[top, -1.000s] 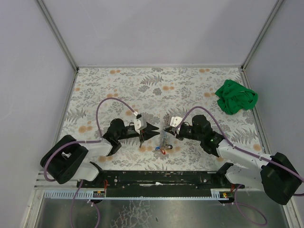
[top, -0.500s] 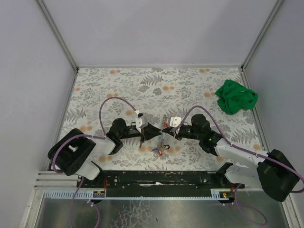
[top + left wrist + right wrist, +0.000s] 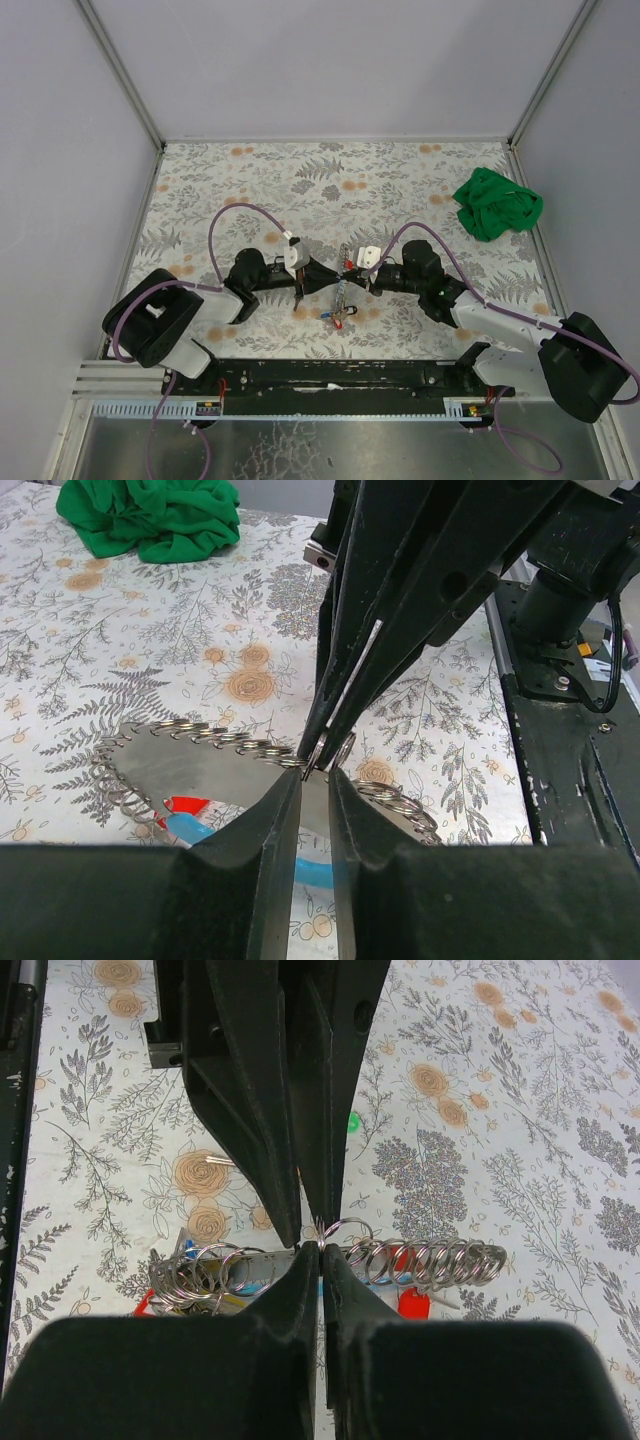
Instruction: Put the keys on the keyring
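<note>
A metal bar [image 3: 343, 296] strung with many keyrings lies on the flowered table between my arms. It also shows in the right wrist view [image 3: 430, 1260] and the left wrist view [image 3: 200, 735]. My left gripper [image 3: 335, 277] and right gripper [image 3: 348, 274] meet tip to tip over it. The right gripper [image 3: 320, 1248] is pinched on one keyring [image 3: 345, 1230]. The left gripper [image 3: 317, 775] has its jaws a narrow gap apart, on the same ring [image 3: 320, 755]. A tiny green spot [image 3: 353, 1120] on the table may be the green key. The yellow-orange key is not clearly visible.
Red tags [image 3: 412, 1305] and blue tags [image 3: 315, 870] lie under the ring bar. A crumpled green cloth [image 3: 497, 205] sits at the far right, also in the left wrist view [image 3: 150, 520]. Grey walls enclose the table. A black rail runs along the near edge.
My left gripper has moved right and closed in on the right gripper's tip. The two now meet over the ring bar. The right arm has shifted only slightly.
</note>
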Robot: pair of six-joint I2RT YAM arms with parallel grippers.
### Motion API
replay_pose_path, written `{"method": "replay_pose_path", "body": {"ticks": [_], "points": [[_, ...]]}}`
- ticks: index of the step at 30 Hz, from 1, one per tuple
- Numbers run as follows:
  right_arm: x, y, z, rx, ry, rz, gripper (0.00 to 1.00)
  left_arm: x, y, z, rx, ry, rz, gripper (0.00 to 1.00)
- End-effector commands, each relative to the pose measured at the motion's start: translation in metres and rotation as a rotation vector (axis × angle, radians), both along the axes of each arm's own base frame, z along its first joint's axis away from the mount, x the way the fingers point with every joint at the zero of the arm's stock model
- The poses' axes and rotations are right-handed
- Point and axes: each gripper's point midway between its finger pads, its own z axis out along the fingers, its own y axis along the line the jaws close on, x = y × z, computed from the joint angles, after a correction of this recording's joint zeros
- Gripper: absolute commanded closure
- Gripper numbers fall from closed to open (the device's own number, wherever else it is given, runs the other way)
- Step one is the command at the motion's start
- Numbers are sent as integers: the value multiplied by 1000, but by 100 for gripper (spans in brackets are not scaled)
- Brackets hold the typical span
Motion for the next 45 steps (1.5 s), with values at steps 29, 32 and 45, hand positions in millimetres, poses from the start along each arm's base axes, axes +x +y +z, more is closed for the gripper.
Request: {"method": "replay_pose_path", "body": {"ticks": [29,32,45], "points": [[4,9,50,119,-112,31,99,3,-1,21,-69,-39,-58,89],[4,10,51,121,-112,35,99,3,-2,22,-73,-34,-62,90],[3,1,46,89,-82,-8,81,7,0,24,-56,-27,-36,100]]}}
